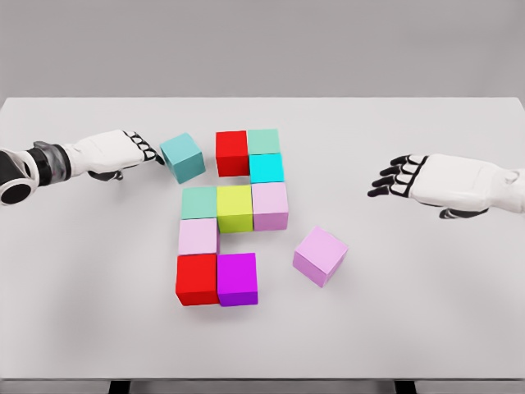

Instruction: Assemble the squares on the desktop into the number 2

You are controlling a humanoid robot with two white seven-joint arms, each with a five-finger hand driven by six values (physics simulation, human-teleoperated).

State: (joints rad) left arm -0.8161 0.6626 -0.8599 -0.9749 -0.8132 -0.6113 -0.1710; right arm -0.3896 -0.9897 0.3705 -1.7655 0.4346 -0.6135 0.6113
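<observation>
Coloured cubes lie on the white table (410,320). A red cube (232,153) and a pale green cube (263,140) form a top row, with a cyan cube (267,167) below the green one. Under them run a mint cube (199,202), a yellow-green cube (235,207) and a pink cube (270,204). A light pink cube (198,236) sits below the mint one, then a red cube (197,278) and a magenta cube (237,278). A teal cube (182,157) stands skewed left of the top row, my left hand (148,151) touching its left side with fingers extended. A loose violet cube (320,256) lies to the right. My right hand (392,176) hovers open, well clear of it.
The table's front edge runs along the bottom of the view, with dark legs (119,386) showing below. A grey wall fills the background.
</observation>
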